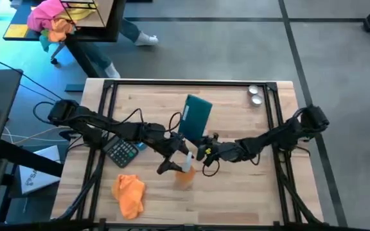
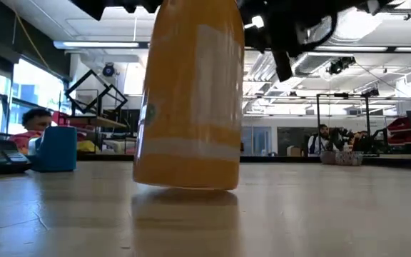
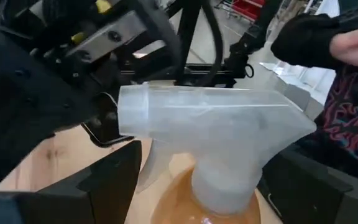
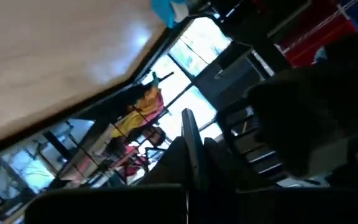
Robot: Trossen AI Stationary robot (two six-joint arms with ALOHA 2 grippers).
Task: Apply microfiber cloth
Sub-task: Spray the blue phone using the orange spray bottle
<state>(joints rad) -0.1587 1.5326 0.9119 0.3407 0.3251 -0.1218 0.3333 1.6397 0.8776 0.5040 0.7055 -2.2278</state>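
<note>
1. Two grippers are crowding the spray bottle (image 1: 185, 170): left gripper (image 1: 172, 165) is spreading around its neck to steady it; right gripper (image 1: 205, 153), finger state unclear, is hovering beside.
2. Orange cloth (image 1: 129, 194) is lying untouched, well apart from the left gripper.

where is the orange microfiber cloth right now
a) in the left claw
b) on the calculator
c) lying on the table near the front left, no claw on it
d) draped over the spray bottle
c: the microfiber cloth lies crumpled on the table, apart from both claws, which are over at the spray bottle.
</note>
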